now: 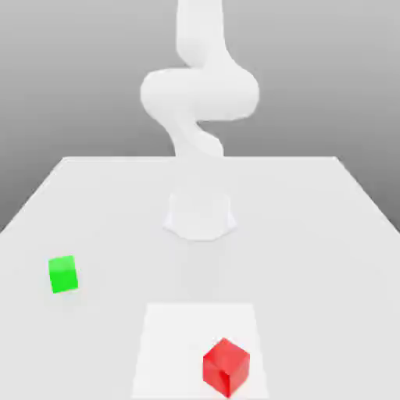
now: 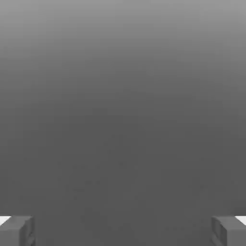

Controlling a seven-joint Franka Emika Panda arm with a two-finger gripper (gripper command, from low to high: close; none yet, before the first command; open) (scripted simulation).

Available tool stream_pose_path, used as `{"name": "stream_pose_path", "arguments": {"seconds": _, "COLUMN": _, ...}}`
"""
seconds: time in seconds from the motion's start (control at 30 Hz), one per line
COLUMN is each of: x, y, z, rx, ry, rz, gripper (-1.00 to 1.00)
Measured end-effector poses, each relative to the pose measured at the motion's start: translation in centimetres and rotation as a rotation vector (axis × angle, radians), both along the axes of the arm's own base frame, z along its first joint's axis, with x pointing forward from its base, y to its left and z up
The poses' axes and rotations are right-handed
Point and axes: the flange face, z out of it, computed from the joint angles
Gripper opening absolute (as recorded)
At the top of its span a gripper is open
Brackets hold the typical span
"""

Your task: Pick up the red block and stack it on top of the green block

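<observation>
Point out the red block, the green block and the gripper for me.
red block (image 1: 226,367): exterior view, front edge where two faces meet.
green block (image 1: 63,275): exterior view, front face.
gripper (image 2: 123,230): hand view, midway between the two open fingertips.

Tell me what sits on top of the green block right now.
Nothing sits on the green block; its top face is bare. The red block rests apart on the table, nearer the exterior view's right. The green block's underside is hidden against the table.

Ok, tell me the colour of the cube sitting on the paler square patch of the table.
Bright red. The red block shows best in the exterior view.
</observation>
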Motion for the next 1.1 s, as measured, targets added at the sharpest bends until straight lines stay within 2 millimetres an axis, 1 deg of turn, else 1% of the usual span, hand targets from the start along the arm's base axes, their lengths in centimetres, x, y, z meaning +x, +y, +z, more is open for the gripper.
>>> {"name": "stream_pose_path", "arguments": {"seconds": 0.1, "x": 3.8, "y": 0.6, "z": -5.3, "rx": 0.014, "ry": 0.090, "rz": -0.084, "gripper": 0.00}}
{"name": "stream_pose_path", "arguments": {"seconds": 0.2, "x": 6.7, "y": 0.8, "z": -10.7, "rx": 0.032, "ry": 0.173, "rz": -0.161, "gripper": 0.00}}
{"name": "stream_pose_path", "arguments": {"seconds": 0.33, "x": 9.5, "y": 0.9, "z": -18.4, "rx": 0.062, "ry": 0.281, "rz": -0.259, "gripper": 0.00}}
{"name": "stream_pose_path", "arguments": {"seconds": 0.43, "x": 10.8, "y": 1.0, "z": -24.2, "rx": 0.090, "ry": 0.360, "rz": -0.329, "gripper": 0.00}}
{"name": "stream_pose_path", "arguments": {"seconds": 0.57, "x": 11.3, "y": 1.3, "z": -31.9, "rx": 0.137, "ry": 0.465, "rz": -0.419, "gripper": 0.00}}
{"name": "stream_pose_path", "arguments": {"seconds": 0.63, "x": 11.0, "y": 1.5, "z": -35.5, "rx": 0.165, "ry": 0.517, "rz": -0.463, "gripper": 0.00}}
{"name": "stream_pose_path", "arguments": {"seconds": 0.73, "x": 10.2, "y": 2.2, "z": -40.8, "rx": 0.211, "ry": 0.596, "rz": -0.527, "gripper": 0.00}}
{"name": "stream_pose_path", "arguments": {"seconds": 0.83, "x": 9.0, "y": 3.0, "z": -45.5, "rx": 0.260, "ry": 0.667, "rz": -0.585, "gripper": 0.00}}
{"name": "stream_pose_path", "arguments": {"seconds": 0.97, "x": 8.8, "y": 3.2, "z": -50.6, "rx": 0.274, "ry": 0.683, "rz": -0.601, "gripper": 0.00}}
{"name": "stream_pose_path", "arguments": {"seconds": 1.0, "x": 8.7, "y": 3.2, "z": -51.9, "rx": 0.273, "ry": 0.685, "rz": -0.601, "gripper": -1.00}}
{"name": "stream_pose_path", "arguments": {"seconds": 1.1, "x": 8.8, "y": 3.2, "z": -51.9, "rx": 0.273, "ry": 0.684, "rz": -0.601, "gripper": -1.00}}
